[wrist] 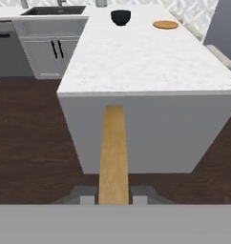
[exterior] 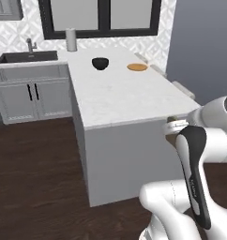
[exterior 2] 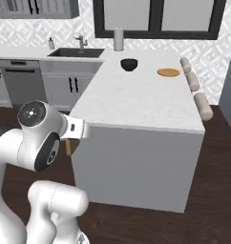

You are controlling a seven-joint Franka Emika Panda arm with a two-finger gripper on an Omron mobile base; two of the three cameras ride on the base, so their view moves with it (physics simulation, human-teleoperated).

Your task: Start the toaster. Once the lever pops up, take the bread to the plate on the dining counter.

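Tool point(wrist: 113, 200) clamped on the bread point(wrist: 113, 155), seen edge-on: a thin, golden-tan slice. Orange-brown plate point(wrist: 165, 25) lies flat at the far end of the white marble worktop point(wrist: 146, 62).

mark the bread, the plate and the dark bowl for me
bread point(wrist: 113, 152): hand view, middle of the slice's edge, between the finger tips.
plate point(exterior 2: 168, 72): right base view, centre of its orange-brown face.
dark bowl point(exterior: 100, 63): left base view, its outer wall.
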